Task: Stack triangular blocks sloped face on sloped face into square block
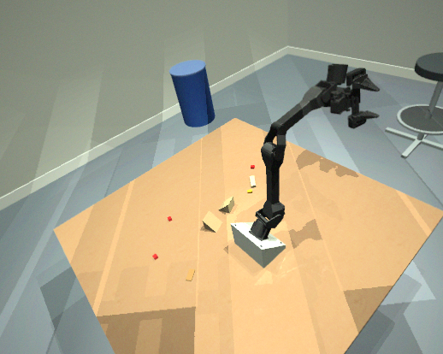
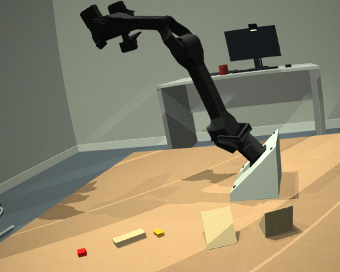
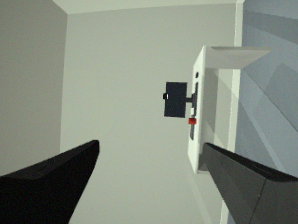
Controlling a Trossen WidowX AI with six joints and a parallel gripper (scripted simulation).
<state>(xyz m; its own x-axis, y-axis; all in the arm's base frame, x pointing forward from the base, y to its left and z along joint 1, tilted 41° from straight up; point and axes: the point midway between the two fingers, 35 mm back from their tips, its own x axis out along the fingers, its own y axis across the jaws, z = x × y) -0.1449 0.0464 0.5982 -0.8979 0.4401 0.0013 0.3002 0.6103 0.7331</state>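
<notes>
One triangular block point(image 1: 227, 204) point(image 2: 219, 227) rests on the table, its broad pale face slanting toward the exterior camera. The other triangular block point(image 1: 212, 222) point(image 2: 279, 221) stands a short gap away; it shows a bright slanted face in the top view and a dark, upright-looking face in the exterior view. The blocks do not touch. My gripper point(image 1: 378, 103) point(image 2: 136, 23) point(image 3: 151, 146) is open and empty, raised high and far from both blocks. Neither block shows in the wrist view.
The arm's wedge-shaped base point(image 1: 247, 244) point(image 2: 264, 181) stands close to the blocks. A pale bar point(image 1: 252, 181) point(image 2: 130, 238), a yellow piece point(image 1: 250, 191) point(image 2: 159, 232) and a red cube point(image 1: 252, 167) point(image 2: 81, 252) lie to one side. Two more red cubes point(image 1: 169, 218) point(image 1: 155, 256) and an orange piece point(image 1: 190, 274) lie opposite.
</notes>
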